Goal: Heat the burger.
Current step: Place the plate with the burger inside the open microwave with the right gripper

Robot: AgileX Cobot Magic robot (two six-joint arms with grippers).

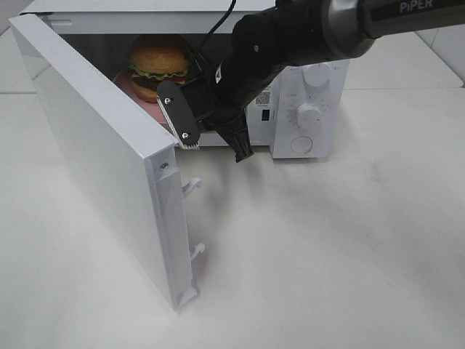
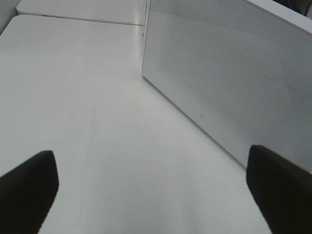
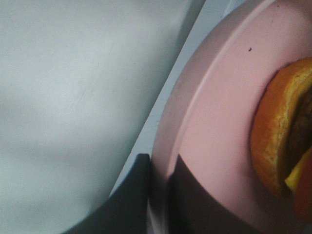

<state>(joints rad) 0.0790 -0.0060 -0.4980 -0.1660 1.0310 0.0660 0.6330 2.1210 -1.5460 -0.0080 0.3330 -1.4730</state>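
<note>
The burger (image 1: 158,62) sits on a round pink plate (image 1: 125,80) inside the open microwave (image 1: 305,109). My right arm (image 1: 247,65) reaches from the upper right into the oven's opening at the plate's front rim. In the right wrist view my right gripper (image 3: 158,195) is shut on the rim of the plate (image 3: 219,122), with the burger (image 3: 278,131) close beyond it. My left gripper (image 2: 151,195) is open and holds nothing. It hangs over the bare table on the outer side of the microwave door (image 2: 234,73).
The microwave door (image 1: 94,145) stands swung wide open toward the front left. Two knobs (image 1: 311,113) are on the control panel at the oven's right. White tabletop (image 1: 327,254) spreads in front.
</note>
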